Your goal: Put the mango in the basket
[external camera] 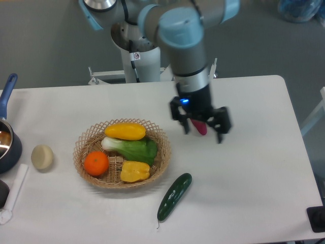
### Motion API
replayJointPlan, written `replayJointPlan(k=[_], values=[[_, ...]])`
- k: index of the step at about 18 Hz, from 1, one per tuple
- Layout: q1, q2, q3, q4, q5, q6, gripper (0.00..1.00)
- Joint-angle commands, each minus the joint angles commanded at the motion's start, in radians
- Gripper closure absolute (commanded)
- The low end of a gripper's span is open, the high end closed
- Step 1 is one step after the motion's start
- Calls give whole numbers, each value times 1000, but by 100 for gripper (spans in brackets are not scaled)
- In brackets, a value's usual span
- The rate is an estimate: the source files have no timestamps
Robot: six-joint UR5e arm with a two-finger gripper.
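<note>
The mango [125,131] lies inside the basket [162,152], at its far rim, smooth and yellow, with an orange tint at its right end. Just in front of it rests a leafy green vegetable [133,148]; a round orange [96,163] and a lumpy yellow pepper [134,171] fill the near half. The gripper [203,133] hangs to the right of the basket, above the white table [254,168], its fingers spread apart and holding nothing — something reddish-pink [201,127] shows between them. A dark cucumber [174,196] lies on the table near the basket's front right edge.
</note>
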Motion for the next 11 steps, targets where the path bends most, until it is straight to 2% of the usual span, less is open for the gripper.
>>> replayJointPlan(k=[2,4,5,9,11], values=[[21,5,40,-55,16,44,0],[48,9,81,-159,20,101,0],[72,11,92,-192,19,136,0],[162,72,89,-252,-12,271,0],[243,115,80,-302,-96,377,0]])
